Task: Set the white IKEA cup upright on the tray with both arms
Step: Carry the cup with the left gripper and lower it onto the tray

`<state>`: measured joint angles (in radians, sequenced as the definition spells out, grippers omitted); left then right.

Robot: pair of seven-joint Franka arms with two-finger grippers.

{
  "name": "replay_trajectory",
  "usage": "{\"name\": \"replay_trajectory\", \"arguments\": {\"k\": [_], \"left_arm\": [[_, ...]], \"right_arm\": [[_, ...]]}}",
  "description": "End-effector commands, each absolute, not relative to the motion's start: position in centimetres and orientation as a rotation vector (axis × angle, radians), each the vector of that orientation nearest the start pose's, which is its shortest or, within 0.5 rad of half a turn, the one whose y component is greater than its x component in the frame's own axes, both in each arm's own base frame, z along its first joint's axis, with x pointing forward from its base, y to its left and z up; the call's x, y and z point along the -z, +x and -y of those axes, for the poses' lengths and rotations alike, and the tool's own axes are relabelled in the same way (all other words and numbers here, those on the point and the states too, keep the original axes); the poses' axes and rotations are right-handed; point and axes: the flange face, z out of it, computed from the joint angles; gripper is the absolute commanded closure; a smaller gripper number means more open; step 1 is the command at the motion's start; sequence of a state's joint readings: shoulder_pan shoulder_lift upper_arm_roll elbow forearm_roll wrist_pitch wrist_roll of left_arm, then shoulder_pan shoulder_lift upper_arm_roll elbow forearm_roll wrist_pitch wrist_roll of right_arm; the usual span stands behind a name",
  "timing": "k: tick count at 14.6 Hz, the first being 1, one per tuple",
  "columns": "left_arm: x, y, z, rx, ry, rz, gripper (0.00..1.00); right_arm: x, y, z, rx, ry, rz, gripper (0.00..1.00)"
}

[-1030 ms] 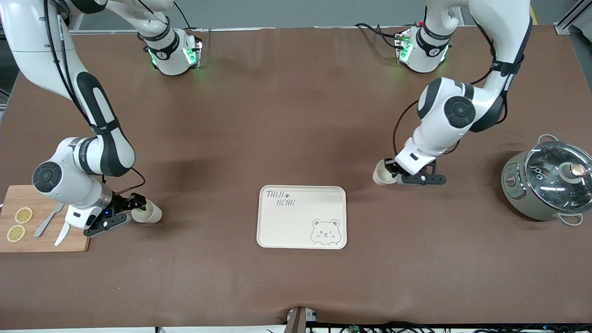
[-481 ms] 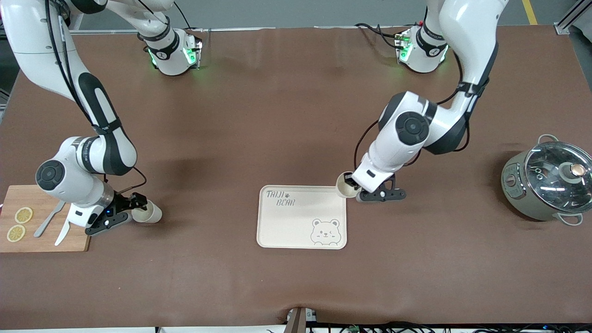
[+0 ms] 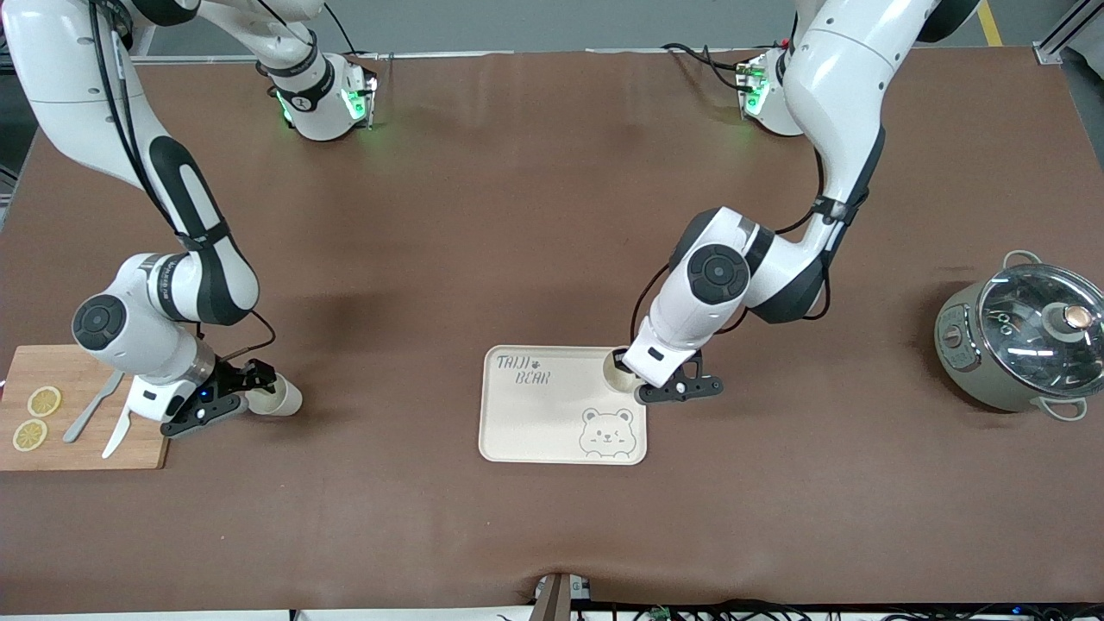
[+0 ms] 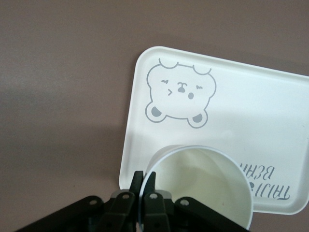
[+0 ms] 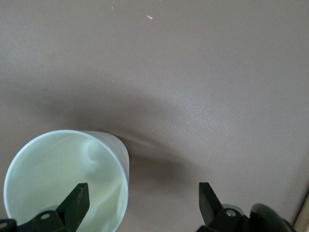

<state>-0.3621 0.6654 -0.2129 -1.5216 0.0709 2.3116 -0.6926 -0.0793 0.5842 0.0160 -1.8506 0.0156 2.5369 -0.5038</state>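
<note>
The cream tray [image 3: 535, 414] with bear drawing lies mid-table; it also shows in the left wrist view [image 4: 260, 111]. My left gripper [image 3: 629, 367] [image 4: 143, 181] is shut on the rim of a white cup [image 3: 616, 368] [image 4: 203, 183], one finger inside and one outside, holding it mouth-up over the tray's corner nearest the left arm. A second white cup [image 3: 276, 399] [image 5: 63, 179] rests on the table beside the cutting board, its mouth toward my right gripper [image 3: 256, 385] [image 5: 142, 203]. That gripper is open, one finger in the cup's mouth, the other outside.
A wooden cutting board [image 3: 82, 444] with lemon slices [image 3: 43, 401] and two knives lies at the right arm's end of the table. A grey pot with a glass lid [image 3: 1026, 336] stands at the left arm's end.
My left arm has carried its cup from over the bare table toward the right arm's end, to over the tray's corner. The right gripper has barely moved.
</note>
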Motion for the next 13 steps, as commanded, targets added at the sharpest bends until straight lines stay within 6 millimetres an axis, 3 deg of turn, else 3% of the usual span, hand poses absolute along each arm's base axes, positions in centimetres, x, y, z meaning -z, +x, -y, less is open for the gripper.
{"name": "replay_trajectory", "arguments": {"k": [1, 4, 5, 9, 13], "left_arm": [[-28.4, 62.6, 37.2, 0.12, -3.249, 0.224, 1.0], [-27.1, 62.5, 38.1, 0.154, -3.254, 0.218, 1.0], [-26.6, 62.5, 38.2, 0.171, -3.257, 0.224, 1.0], [-25.3, 62.9, 38.3, 0.22, -3.276, 0.238, 1.0], [-23.9, 63.2, 38.2, 0.274, -3.263, 0.229, 1.0]], "right_arm": [[-21.6, 65.0, 4.3, 0.181, -3.078, 0.698, 0.0], [-21.6, 65.0, 4.3, 0.181, -3.078, 0.696, 0.0], [-21.6, 65.0, 4.3, 0.178, -3.077, 0.698, 0.05], [-21.6, 64.9, 4.1, 0.171, -3.076, 0.7, 0.43], [-21.6, 64.9, 4.0, 0.166, -3.074, 0.707, 0.66]]}}
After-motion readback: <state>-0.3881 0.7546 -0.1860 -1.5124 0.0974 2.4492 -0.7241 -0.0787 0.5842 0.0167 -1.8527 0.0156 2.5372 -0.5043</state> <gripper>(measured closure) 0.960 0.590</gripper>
